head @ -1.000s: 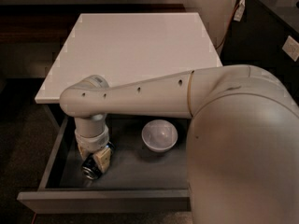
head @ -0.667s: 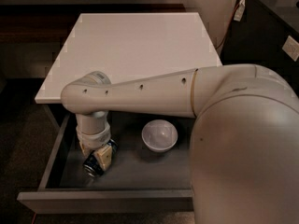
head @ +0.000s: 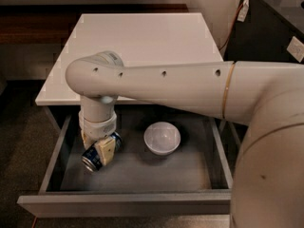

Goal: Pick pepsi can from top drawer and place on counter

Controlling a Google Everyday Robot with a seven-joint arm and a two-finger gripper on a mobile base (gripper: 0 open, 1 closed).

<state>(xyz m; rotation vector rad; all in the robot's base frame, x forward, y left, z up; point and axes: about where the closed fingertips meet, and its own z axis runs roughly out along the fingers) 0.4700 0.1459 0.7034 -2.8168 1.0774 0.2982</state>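
The top drawer (head: 128, 203) stands pulled open below the white counter (head: 142, 42). My gripper (head: 99, 148) reaches down into the drawer's left part, and its fingers (head: 105, 151) are closed around the pepsi can (head: 95, 158). The dark blue can lies tilted, its silver end facing the front left. The can is held slightly above or at the drawer floor; I cannot tell which.
A white bowl (head: 162, 137) sits in the middle of the drawer, right of the gripper. A dark brown wooden ledge (head: 57, 18) runs behind the counter. A black cabinet (head: 275, 23) with a cable stands at the right. My arm spans the counter's front edge.
The arm and wrist have risen slightly and the can has come up with the gripper, tilting a little.
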